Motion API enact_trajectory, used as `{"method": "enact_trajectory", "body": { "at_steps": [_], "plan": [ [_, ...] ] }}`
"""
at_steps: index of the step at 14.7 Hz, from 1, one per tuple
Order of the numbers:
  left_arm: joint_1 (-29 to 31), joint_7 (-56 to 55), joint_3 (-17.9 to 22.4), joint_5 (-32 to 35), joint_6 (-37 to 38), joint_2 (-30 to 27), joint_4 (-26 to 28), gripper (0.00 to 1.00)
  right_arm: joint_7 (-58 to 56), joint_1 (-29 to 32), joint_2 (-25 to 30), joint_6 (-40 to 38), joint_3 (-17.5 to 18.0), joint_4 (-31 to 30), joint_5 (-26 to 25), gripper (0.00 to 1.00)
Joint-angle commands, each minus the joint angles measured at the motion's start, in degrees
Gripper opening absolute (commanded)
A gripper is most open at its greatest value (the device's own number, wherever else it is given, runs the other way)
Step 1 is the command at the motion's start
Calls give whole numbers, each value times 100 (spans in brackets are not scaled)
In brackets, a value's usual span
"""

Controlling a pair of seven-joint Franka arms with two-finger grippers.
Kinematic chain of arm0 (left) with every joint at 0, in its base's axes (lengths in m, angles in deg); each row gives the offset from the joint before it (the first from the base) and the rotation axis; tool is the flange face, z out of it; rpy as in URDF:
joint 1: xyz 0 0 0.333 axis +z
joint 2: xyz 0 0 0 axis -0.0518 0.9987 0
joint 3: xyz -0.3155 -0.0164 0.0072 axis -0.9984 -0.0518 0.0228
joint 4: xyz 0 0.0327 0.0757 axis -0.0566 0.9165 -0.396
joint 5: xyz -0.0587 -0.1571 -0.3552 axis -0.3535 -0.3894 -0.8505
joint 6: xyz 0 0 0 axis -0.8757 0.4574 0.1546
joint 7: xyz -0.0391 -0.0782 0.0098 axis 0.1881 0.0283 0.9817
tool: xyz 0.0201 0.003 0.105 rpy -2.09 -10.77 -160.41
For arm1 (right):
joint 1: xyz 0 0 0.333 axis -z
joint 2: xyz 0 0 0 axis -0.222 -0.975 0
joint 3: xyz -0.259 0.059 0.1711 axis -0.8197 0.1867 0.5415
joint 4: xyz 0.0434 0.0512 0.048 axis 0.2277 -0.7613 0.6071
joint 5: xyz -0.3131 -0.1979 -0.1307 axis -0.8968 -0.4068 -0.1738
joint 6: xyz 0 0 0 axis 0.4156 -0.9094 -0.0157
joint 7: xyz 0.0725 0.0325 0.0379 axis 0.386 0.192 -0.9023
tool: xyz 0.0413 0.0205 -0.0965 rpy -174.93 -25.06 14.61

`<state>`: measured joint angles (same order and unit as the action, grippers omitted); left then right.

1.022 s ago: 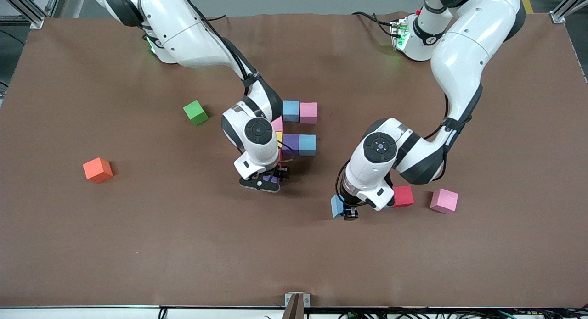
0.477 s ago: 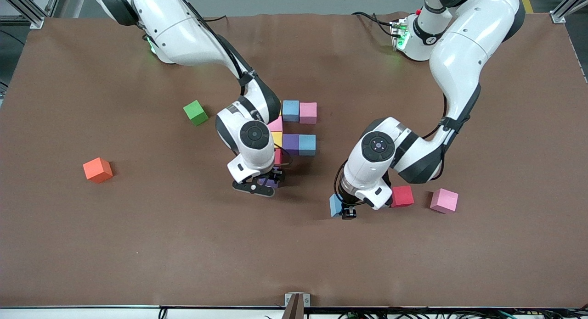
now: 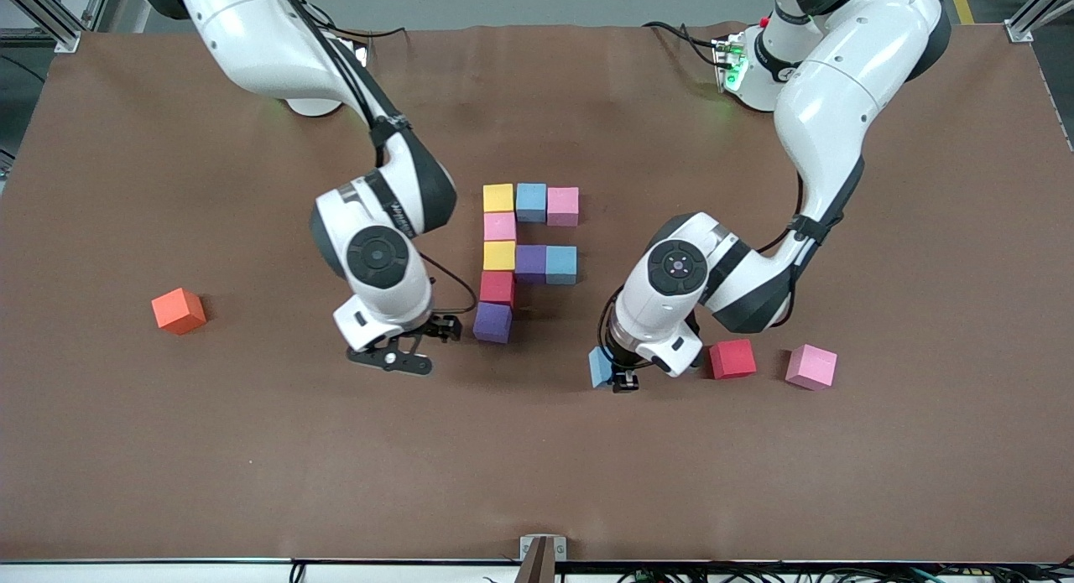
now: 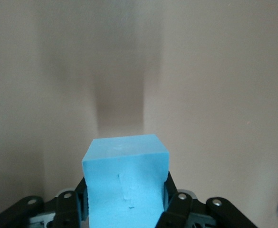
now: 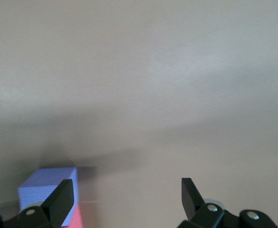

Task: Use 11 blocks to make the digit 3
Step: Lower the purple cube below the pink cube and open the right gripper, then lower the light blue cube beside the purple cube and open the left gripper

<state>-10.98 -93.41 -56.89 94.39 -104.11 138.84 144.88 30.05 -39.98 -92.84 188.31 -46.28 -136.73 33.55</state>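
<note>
Two bent arms over the brown table [image 3: 252, 449]

Left pincer [image 3: 615, 380] squeezes a soft blue cube [image 3: 599, 366]; right pincer [image 3: 419, 344], wide open, hangs beside the purple cube [image 3: 492, 322].

The tabletop [image 3: 168, 449] is plain brown. The figure holds a yellow cube [image 3: 497, 198], light blue cube [image 3: 530, 202], pink cube [image 3: 562, 206], second pink cube [image 3: 499, 226], second yellow cube [image 3: 498, 255], purple cube [image 3: 530, 262], second light blue cube [image 3: 560, 264], red cube [image 3: 497, 288] and violet cube [image 3: 492, 322]. Loose cubes: orange cube [image 3: 178, 310], loose red cube [image 3: 732, 358], loose pink cube [image 3: 810, 366]. The held cube [image 4: 125, 183] is light blue. Both arms are white with black joints.
</note>
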Motion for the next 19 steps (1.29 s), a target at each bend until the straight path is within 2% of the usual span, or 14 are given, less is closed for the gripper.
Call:
{"method": "enact_trajectory", "body": {
  "at_steps": [1,9,15,19],
  "plan": [
    [-209,-60,7,-224,-34,57,-36,32,-394,219,389,78,84,-535,16,100],
    [-693,-130,25,-339,-218,285,-27,33,-931,782,626,393,84,-1132,-37,100],
    [-965,-131,51,-321,-622,470,-27,33,-843,519,556,1957,84,-2090,-37,100],
    [-1316,-157,481,-339,-693,479,-27,33,-518,220,311,2450,84,-2170,-19,100]
  ]
}}
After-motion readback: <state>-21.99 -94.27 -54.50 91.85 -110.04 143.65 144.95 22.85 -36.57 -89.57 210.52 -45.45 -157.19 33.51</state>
